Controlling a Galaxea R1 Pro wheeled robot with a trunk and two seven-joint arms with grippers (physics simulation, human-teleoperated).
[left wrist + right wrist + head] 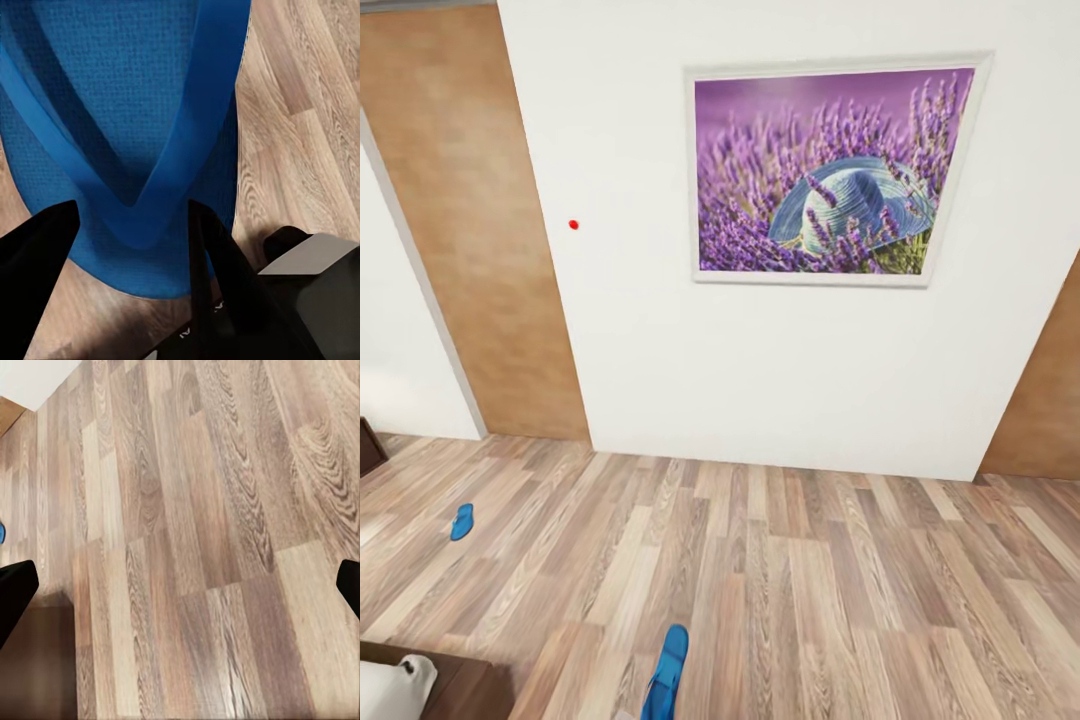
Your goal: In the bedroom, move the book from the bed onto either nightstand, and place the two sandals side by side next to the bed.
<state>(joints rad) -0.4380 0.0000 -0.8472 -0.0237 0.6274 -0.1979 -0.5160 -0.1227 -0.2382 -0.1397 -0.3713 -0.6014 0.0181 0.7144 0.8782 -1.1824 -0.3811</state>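
Observation:
One blue sandal point(461, 521) lies flat on the wood floor at the left. The other sandal point(667, 673) shows at the bottom edge of the head view, close to me. In the left wrist view this sandal point(112, 90) is very close, with its V-shaped strap running down between the two black fingers point(214, 262). My left gripper point(131, 225) is open just above the sandal's toe end. My right gripper point(180, 585) is open over bare floor, its fingertips at the frame's edges. A corner of the bed point(465, 690) shows at the bottom left. The book is out of view.
Ahead is a white wall with a lavender picture point(830, 170), and a brown door point(480, 230) on its left. A dark brown furniture corner point(368, 447) shows at the left edge. A grey part of the robot point(319, 289) sits beside the near sandal.

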